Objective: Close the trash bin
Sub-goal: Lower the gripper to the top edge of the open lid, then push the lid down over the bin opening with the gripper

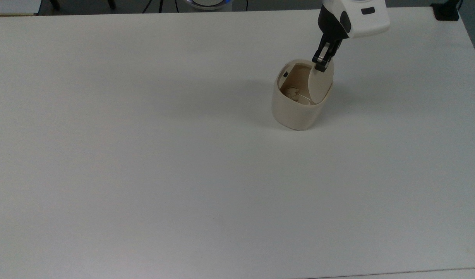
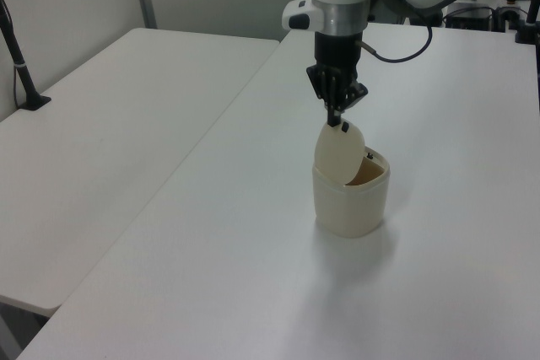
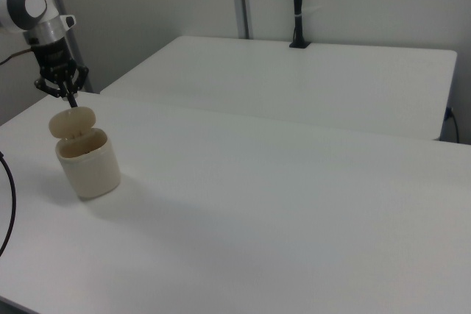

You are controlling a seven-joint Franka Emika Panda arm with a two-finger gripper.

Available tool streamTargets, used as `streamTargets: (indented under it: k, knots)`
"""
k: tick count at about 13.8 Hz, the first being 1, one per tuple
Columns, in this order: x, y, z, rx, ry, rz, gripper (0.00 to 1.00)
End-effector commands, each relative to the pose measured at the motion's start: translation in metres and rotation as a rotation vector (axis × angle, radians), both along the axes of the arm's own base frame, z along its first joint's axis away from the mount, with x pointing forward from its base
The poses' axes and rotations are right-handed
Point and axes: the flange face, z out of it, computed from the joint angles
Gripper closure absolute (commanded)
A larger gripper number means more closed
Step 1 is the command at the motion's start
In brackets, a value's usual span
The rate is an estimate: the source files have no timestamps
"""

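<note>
The trash bin [image 1: 297,112] is a small cream-beige tub on the white table [image 1: 144,155], toward the top view's upper right. Its hinged lid [image 1: 320,85] stands partly raised, leaning over the opening, and a crumpled scrap [image 1: 292,93] lies inside. My gripper [image 1: 321,66] points down with its fingers together, its tip touching the lid's upper edge. In the left view the gripper [image 2: 337,118] meets the lid [image 2: 339,153] just above the bin [image 2: 350,204]. The right view has the gripper [image 3: 71,102] over the lid [image 3: 72,123] and bin [image 3: 90,167] at the far left.
A second white table [image 2: 101,141] adjoins on the left view's left, with a black clamped pole [image 2: 21,73] on it. The right view has that table [image 3: 309,79], a black post [image 3: 296,5] and a dark cable [image 3: 6,204]. A black block [image 1: 446,11] sits at the table's far corner.
</note>
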Motion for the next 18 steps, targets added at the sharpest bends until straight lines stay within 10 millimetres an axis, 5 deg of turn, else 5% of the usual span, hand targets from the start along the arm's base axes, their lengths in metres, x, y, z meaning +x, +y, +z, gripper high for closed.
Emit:
streamTargets:
  k: [1, 13, 18]
  knots:
    - [-0.006, -0.005, -0.008, -0.04, 0.053, 0.04, 1.0]
    - [-0.013, -0.015, -0.094, -0.169, 0.171, 0.056, 1.0]
    - [-0.01, -0.015, -0.106, -0.173, 0.163, 0.058, 1.0]
